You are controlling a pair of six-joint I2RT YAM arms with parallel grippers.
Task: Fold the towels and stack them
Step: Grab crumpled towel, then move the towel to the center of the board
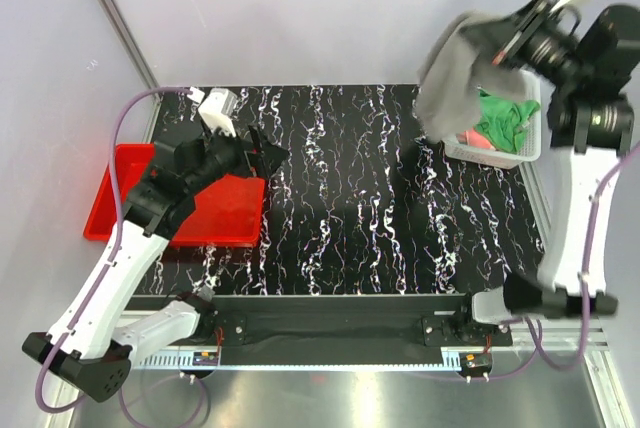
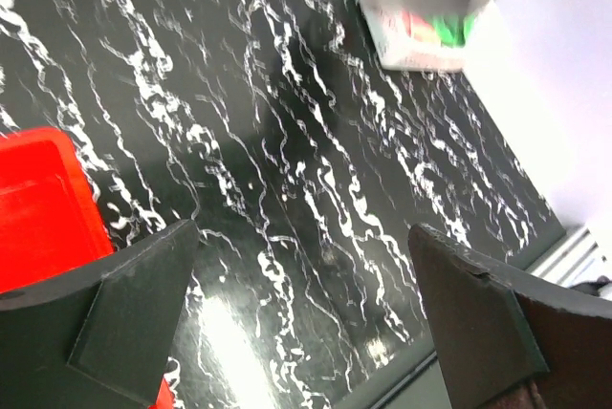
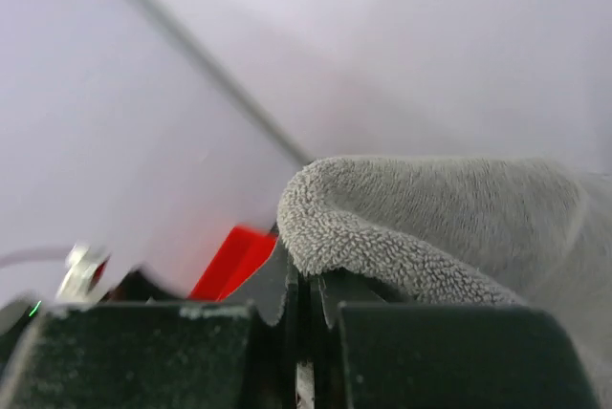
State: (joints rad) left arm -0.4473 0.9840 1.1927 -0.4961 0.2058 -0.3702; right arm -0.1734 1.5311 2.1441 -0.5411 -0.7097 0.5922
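1. The black marbled tabletop [image 1: 350,198] is bare across its middle. I read that as my folding area, which is why both arms are off to the sides.
2. The grey towel [image 1: 452,78] hangs in the air above the far right corner of the tabletop. It droops in a bunched drape over the left part of the basket and touches nothing below that I can see. I'd say it is held that high so its hanging end clears the basket rim before I carry it over.
3. The red tray [image 1: 120,198] sits against the left edge of the tabletop. I can see nothing in it, and I take it as the likely spot for the finished stack.
4. The white basket [image 1: 492,159] sits in the far right corner, with the smaller towels heaped inside.
5. The green towel [image 1: 505,118] is crumpled in the basket, unfolded.
6. The pink towel [image 1: 470,136] peeks out just beside it, at the basket's near left. I can't pick out a mint one from here.
7. The right gripper [image 3: 306,294] has its fingers pressed together on a rolled edge of the grey towel. The terry bulges over the fingertips, so it's a thin edge pinch, and I judge it could slip if I swing fast.
8. The left gripper [image 2: 304,304] has its fingers spread wide and holds nothing. It hovers over the tabletop just past the tray's right edge. My guess is it waits there to catch a corner once the towel comes across.
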